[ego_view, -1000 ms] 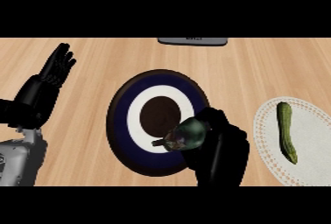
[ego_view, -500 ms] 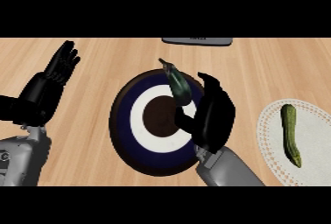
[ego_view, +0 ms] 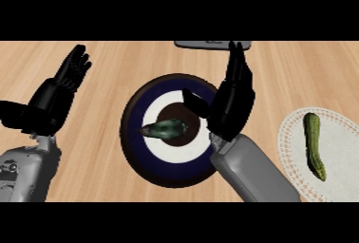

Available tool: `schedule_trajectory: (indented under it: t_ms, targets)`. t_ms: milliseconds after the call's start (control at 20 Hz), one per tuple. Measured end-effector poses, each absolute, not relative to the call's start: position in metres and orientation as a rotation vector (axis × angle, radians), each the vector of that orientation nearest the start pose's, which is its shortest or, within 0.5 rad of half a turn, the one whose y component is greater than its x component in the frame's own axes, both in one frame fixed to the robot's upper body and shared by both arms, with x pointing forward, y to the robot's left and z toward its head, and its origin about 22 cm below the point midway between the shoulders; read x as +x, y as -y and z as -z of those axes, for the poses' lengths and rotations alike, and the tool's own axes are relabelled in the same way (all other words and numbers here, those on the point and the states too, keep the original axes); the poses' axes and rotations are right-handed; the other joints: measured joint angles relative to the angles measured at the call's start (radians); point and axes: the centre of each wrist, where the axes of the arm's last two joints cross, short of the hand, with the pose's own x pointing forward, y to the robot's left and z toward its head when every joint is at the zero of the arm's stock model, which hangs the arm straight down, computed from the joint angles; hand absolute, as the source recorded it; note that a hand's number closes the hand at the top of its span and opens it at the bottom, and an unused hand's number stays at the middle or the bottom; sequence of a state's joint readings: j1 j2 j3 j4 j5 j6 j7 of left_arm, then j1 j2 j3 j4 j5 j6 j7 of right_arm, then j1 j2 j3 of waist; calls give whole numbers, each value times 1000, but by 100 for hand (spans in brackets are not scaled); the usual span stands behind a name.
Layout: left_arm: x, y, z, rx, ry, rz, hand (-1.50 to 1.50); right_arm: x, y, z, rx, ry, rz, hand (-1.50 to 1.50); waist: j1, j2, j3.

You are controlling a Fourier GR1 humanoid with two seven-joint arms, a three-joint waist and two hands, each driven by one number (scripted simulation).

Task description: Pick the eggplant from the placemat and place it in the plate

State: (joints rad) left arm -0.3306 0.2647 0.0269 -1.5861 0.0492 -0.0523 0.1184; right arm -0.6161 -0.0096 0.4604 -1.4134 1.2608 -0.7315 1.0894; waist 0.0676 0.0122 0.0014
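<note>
A dark green eggplant lies in the brown centre of the round plate, which has a dark blue rim and a white ring. My right hand stands over the plate's right side, open, fingers straight and pointing away, thumb toward the eggplant but apart from it. My left hand rests open at the left of the plate, fingers up. At the right lies the white placemat with a long green vegetable on it.
A grey flat object sits at the counter's far edge, partly behind my right fingertips. The wooden counter spreads around the plate.
The right hand has let go of the eggplant, which now lies on the plate's centre. Its fingers have straightened and stretched away. The left hand has stayed put.
</note>
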Motion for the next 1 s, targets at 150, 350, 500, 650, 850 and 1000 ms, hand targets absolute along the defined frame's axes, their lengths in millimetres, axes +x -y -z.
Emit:
schedule_trajectory:
  t_ms: [150, 350, 500, 650, 850, 1000]
  targets:
    - [308, -260, -106, 86, 1765, 273, 0, 307, 55, -112, -1043, 1721, 84, -150, -8, -4, 0]
    - [308, -268, -106, 107, 1753, 254, 0, 297, 60, -107, -989, 1757, 205, -150, -34, -12, -1]
    - [305, -270, -103, 124, 1745, 243, 0, 282, 68, -99, -973, 1769, 279, -150, -51, -17, -1]
    - [301, -278, -102, 139, 1739, 233, 0, 260, 75, -87, -953, 1774, 342, -150, -64, -20, -1]
    - [298, -285, -104, 154, 1738, 223, 0, 216, 81, -72, -921, 1752, 402, -150, -78, -21, -1]
    - [295, -289, -104, 154, 1740, 221, 0, 178, 83, -62, -915, 1730, 415, -150, -82, -20, -1]
